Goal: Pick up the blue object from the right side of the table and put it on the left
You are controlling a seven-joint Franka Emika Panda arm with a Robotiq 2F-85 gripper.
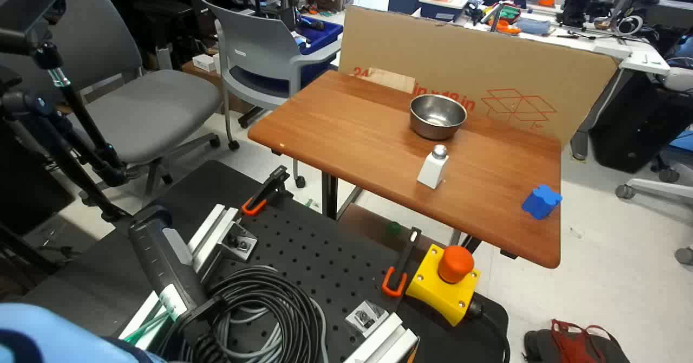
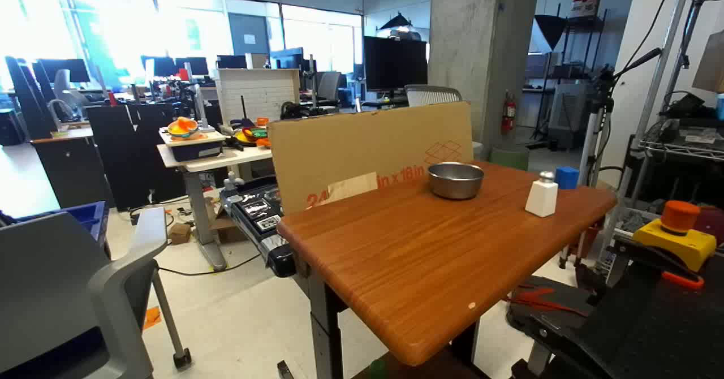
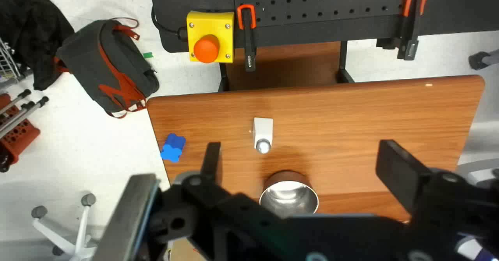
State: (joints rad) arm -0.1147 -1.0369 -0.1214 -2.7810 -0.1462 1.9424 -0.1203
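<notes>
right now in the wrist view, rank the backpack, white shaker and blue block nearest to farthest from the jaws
1. White shaker, near mid-view on the table
2. Blue block, by the table's edge, view left
3. Backpack, on the floor, upper left

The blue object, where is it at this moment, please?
In an exterior view, the blue object sits near the right edge of the table; its nearest neighbour there is the white upright object, to its left.

Holds the two-finger end effector [image 3: 301,154] pointed downward, with its black fingertips [image 3: 399,173] set wide to left and right, facing each other across a broad gap.
</notes>
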